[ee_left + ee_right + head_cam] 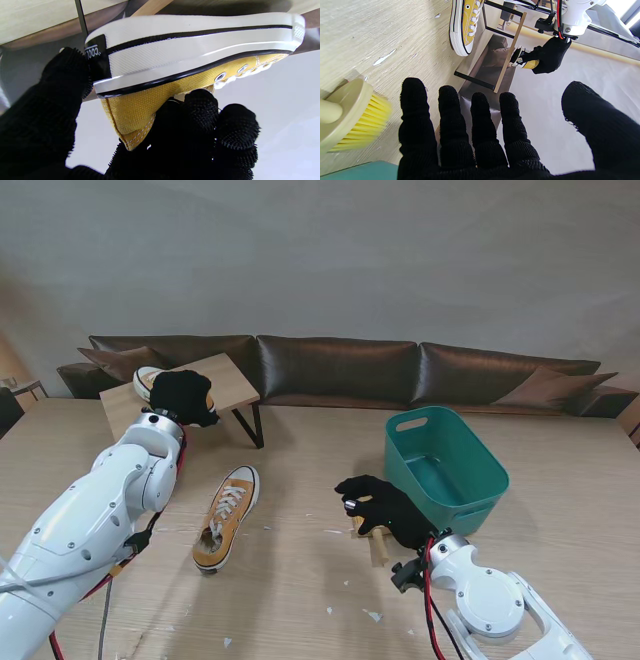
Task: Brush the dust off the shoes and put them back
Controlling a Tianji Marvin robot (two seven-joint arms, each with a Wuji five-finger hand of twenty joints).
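1. Left hand (183, 397) reaches to the small wooden rack (232, 382) at the far left in the stand view, fingers closed on one shoe (148, 379), likely to lift it off. A second shoe (227, 515) lies on the table (300, 600), well apart, with bare wood around it. The right hand (385, 510) hovers over the brush (372, 542) beside the green bin (445, 465).

2. Left wrist view: fingers (200, 110) pinch the shoe's heel collar, sole toward the rack board.

3. Right wrist view: fingers (452, 120) are spread and hold nothing; the brush lies just beside them.

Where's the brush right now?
In the stand view the brush lies on the table right of centre, under the open right hand, just left of the green bin.
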